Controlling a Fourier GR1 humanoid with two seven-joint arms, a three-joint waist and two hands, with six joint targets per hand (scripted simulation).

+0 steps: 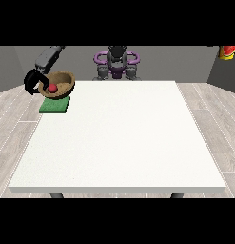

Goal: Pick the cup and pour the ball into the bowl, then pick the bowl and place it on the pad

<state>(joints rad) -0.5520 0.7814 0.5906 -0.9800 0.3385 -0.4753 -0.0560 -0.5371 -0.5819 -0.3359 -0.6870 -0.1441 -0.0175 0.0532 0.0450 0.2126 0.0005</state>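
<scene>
A brown wooden bowl (59,83) hangs tilted just above the green pad (55,105) at the table's far left corner. A red ball (52,88) lies inside the bowl. The black hand at the view's left (31,81) curls round the bowl's left rim and holds it up. The cup shows at the upper right edge. The other hand shows in part there, holding the cup.
The white table (123,138) spreads wide to the right and front of the pad. The robot's torso (117,62) stands behind the far edge. The red and yellow cup is held at the upper right, off the table.
</scene>
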